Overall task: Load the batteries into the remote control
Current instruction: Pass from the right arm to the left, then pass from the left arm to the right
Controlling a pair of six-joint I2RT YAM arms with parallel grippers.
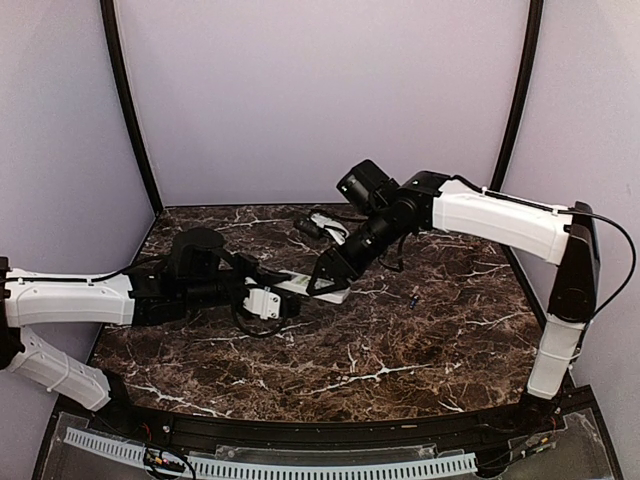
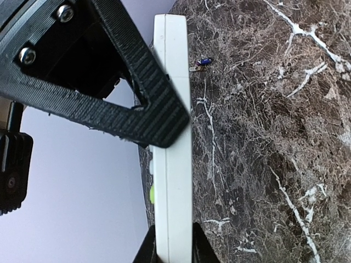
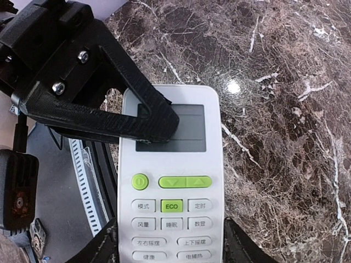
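Near the middle of the dark marble table (image 1: 400,350), both arms had hold of the white remote control (image 3: 175,164). The left gripper (image 2: 173,253) was pinched shut on the remote's front and back, one black finger (image 3: 126,123) lying across the lower corner of its pale greenish screen (image 3: 186,129). The right gripper (image 3: 171,249) was clamped on the remote's two long edges, further down among the buttons. Below the screen sat a round green power button (image 3: 140,181) and a green bar (image 3: 185,182) with two arrows; under those, a green key (image 3: 171,206) read "ECO", and the white keys (image 3: 143,206) around it carried small Chinese characters. A tiny bluish battery (image 2: 204,62) lay on the marble well apart from the remote, past its button end, with a pale sliver (image 2: 196,69) just beside it that I could not make out.
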